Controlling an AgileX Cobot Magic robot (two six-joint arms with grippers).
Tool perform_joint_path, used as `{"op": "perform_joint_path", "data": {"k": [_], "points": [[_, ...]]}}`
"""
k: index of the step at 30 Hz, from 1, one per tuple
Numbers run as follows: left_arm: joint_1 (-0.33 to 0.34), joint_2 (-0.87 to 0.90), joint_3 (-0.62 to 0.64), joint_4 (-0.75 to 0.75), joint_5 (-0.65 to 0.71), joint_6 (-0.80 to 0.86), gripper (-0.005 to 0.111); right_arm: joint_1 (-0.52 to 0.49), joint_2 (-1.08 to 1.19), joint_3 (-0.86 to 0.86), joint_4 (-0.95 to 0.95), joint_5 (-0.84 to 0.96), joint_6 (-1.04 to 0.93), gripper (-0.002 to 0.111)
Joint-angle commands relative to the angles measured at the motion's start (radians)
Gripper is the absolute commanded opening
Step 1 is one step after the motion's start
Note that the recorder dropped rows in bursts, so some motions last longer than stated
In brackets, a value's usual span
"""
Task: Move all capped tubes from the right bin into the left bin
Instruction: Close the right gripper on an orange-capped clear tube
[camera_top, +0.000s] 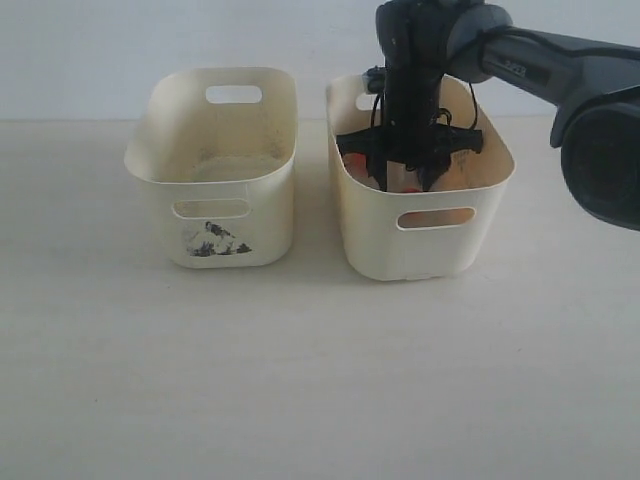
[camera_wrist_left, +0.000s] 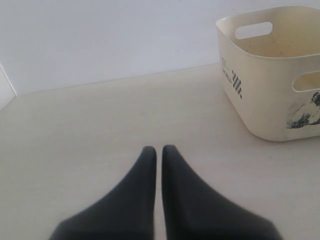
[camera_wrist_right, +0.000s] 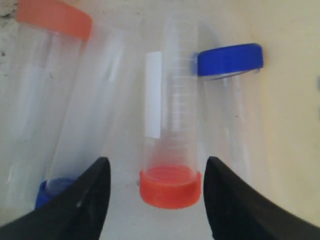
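Observation:
My right gripper (camera_top: 405, 178) reaches down into the right bin (camera_top: 430, 240), a plain-fronted cream tub. In the right wrist view the gripper (camera_wrist_right: 156, 167) is open, its fingers either side of a clear tube with an orange-red cap (camera_wrist_right: 170, 187), not touching it. Beside it lie a blue-capped tube (camera_wrist_right: 230, 59), another orange-capped tube (camera_wrist_right: 54, 18) and a second blue cap (camera_wrist_right: 52, 190). The left bin (camera_top: 215, 175), with the black mark (camera_top: 213, 240), shows no tubes inside. My left gripper (camera_wrist_left: 159, 149) is shut and holds nothing, over bare table, away from the left bin (camera_wrist_left: 260, 90).
The two tubs stand side by side on a pale wooden table (camera_top: 300, 380) before a white wall. The right arm's dark body (camera_top: 590, 120) comes in from the upper right above the right bin. The left arm does not show in the exterior view.

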Motion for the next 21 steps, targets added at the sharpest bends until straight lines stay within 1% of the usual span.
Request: {"op": "perform_joint_path", "data": {"k": [1, 6, 7, 8, 10, 12, 14, 21], "points": [[0.001, -0.002, -0.004, -0.001, -0.009, -0.012, 0.004, -0.010, 0.030, 0.001, -0.015, 0.005, 0.002, 0.054], [0.001, -0.002, -0.004, -0.001, -0.009, -0.012, 0.004, -0.010, 0.050, 0.001, 0.024, 0.005, 0.002, 0.053], [0.001, -0.002, -0.004, -0.001, -0.009, -0.012, 0.004, -0.010, 0.050, 0.001, 0.032, 0.005, 0.002, 0.051], [0.001, -0.002, -0.004, -0.001, -0.009, -0.012, 0.004, -0.010, 0.050, 0.001, 0.046, 0.005, 0.002, 0.046], [0.001, -0.002, -0.004, -0.001, -0.009, -0.012, 0.004, -0.010, 0.048, 0.001, 0.071, 0.005, -0.002, 0.033], [0.001, -0.002, -0.004, -0.001, -0.009, -0.012, 0.004, -0.010, 0.043, -0.001, 0.103, 0.005, -0.006, 0.014], [0.001, -0.002, -0.004, -0.001, -0.009, -0.012, 0.004, -0.010, 0.038, -0.001, 0.118, 0.005, -0.021, 0.000], [0.001, -0.002, -0.004, -0.001, -0.009, -0.012, 0.004, -0.010, -0.042, -0.001, 0.128, 0.005, -0.057, 0.000]]}}
